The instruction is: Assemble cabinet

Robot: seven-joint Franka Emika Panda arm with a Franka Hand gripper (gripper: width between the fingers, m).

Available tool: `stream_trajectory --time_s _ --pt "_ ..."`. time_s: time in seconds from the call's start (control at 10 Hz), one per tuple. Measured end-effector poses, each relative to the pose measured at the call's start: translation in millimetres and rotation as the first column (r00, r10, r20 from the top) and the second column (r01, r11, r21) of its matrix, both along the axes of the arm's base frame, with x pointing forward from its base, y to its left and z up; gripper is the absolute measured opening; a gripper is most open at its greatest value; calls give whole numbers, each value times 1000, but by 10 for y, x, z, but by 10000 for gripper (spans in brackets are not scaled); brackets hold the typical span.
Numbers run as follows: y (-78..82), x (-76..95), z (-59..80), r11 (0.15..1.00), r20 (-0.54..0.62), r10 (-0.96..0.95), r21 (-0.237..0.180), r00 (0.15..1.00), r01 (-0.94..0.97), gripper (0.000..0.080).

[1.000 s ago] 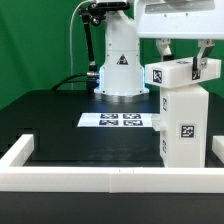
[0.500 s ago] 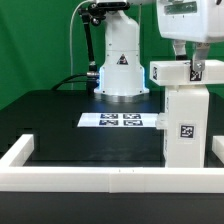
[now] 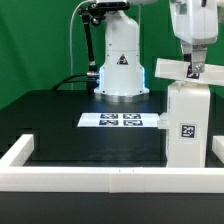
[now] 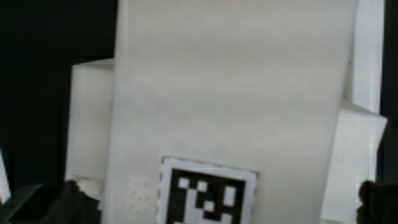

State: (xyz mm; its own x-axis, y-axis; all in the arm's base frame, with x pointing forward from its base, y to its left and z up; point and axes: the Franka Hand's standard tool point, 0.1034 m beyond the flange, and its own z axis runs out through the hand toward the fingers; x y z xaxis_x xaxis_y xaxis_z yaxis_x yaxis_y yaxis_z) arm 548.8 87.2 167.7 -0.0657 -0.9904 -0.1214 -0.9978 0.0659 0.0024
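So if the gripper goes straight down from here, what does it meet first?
Probably the white top piece lying on the cabinet: the gripper points down right at it, though whether it already touches is unclear.

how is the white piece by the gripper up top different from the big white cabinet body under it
The flat white piece lies across the top, tilted, at the gripper; the large matte white cabinet body stands upright on the black table. The piece is thin and small, the body tall and boxy. Whether the piece is held or the gripper is open is unclear. Both are white with black-and-white marker tags.
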Motion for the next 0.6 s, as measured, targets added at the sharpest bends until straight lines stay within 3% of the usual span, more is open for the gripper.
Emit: stream_trajectory --time_s 0.3,0.6 --pt "55 16 174 1000 29 5 30 1000 -6 797" --pt "91 2 116 996 11 87 27 996 -87 797"
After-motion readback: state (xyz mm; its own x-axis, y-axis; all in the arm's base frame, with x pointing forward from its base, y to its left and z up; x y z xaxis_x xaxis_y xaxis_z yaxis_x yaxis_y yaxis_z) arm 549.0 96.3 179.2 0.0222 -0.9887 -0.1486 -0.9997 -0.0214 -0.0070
